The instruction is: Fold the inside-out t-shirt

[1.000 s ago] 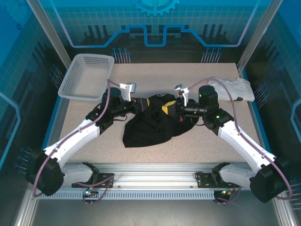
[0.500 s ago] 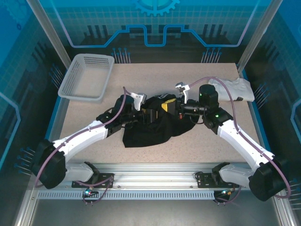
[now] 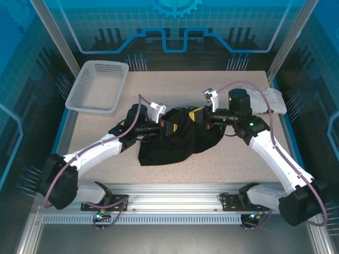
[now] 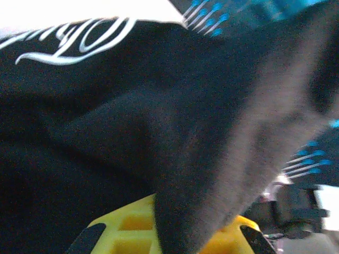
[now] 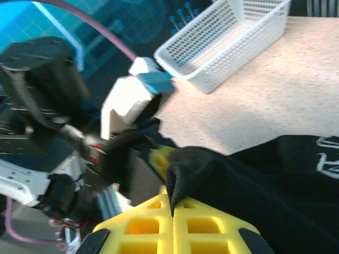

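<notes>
The inside-out t-shirt (image 3: 177, 140) is a bunched black heap in the middle of the table. Both grippers hold its upper edge and face each other a short way apart. My left gripper (image 3: 167, 126) is shut on a fold of the t-shirt (image 4: 159, 132), with black cloth running down between its yellow fingers (image 4: 127, 230). White script lettering (image 4: 69, 45) shows on the cloth. My right gripper (image 3: 197, 113) is shut on a pinch of the t-shirt (image 5: 249, 180), its yellow fingers (image 5: 201, 225) pressed together on the fabric. In the right wrist view the left gripper (image 5: 159, 157) sits just beyond that pinch.
A white mesh basket (image 3: 98, 84) (image 5: 228, 42) stands at the back left. A white folded garment (image 3: 267, 99) lies at the back right, behind the right arm. Bare speckled tabletop (image 3: 233, 159) surrounds the shirt.
My left gripper moved right onto the shirt's upper edge and shut on it. My right gripper shifted slightly back and to the right, still holding the cloth.
</notes>
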